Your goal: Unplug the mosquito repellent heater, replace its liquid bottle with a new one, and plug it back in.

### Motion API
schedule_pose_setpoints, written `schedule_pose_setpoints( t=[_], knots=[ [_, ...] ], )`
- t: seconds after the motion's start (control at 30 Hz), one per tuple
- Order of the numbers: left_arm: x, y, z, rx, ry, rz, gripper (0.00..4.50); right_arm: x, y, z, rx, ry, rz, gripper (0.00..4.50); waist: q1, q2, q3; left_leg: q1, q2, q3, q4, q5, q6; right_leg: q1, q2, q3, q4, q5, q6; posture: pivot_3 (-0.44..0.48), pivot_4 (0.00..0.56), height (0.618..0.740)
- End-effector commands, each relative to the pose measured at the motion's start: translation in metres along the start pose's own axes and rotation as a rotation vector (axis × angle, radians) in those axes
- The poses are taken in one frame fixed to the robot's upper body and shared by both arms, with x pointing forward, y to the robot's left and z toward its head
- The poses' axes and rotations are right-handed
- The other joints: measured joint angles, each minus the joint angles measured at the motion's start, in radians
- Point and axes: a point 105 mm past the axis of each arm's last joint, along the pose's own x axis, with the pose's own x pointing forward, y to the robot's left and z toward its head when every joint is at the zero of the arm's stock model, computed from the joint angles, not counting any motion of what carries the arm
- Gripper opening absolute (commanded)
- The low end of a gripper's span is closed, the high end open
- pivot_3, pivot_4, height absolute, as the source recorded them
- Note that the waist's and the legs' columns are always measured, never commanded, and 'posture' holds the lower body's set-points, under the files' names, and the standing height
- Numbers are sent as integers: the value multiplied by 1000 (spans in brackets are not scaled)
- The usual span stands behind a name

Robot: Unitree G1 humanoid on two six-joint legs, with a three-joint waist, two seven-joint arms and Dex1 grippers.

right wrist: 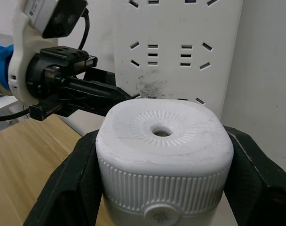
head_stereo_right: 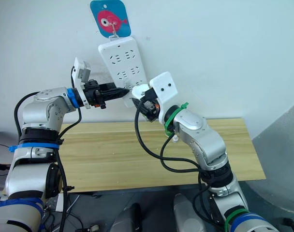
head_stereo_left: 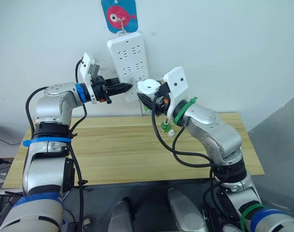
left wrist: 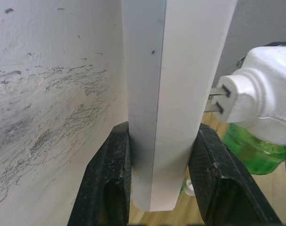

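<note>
Left gripper [left wrist: 157, 174] clamped on the lower end of the long white plastic power strip [head_stereo_left: 129, 63] hanging on the wall, right gripper [right wrist: 159, 183] clenched around the small white rounded plug-in heater [right wrist: 162, 150], prongs just off the strip's face, green bottle [left wrist: 256, 150] fitted beneath.

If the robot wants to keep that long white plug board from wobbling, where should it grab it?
Probably at the bottom end, pinching its front and back faces from the robot's left. The power strip hangs from a hook, so its low end is free to swing. The left gripper grips there now, while the right gripper holds the heater, prongs clear of the strip.
</note>
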Motion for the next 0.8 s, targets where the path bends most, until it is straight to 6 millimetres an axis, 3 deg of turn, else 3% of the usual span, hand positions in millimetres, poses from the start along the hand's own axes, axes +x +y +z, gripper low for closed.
schedule_pose_setpoints(
  t=[0.03,0.8],
  knots=[
    [-1,-3,10,40,-31,-15,1338,-5,-5,14,-13,-55,-28,2989,0,0,0,0,0,0,0,0,0,0,0,0,0,0,0,-246,216,740],
    [0,-3,12,41,-30,-22,1338,6,-13,16,-28,-72,-75,2989,-1,0,0,0,0,0,0,0,0,0,0,0,0,0,0,-249,213,740]
  ],
)
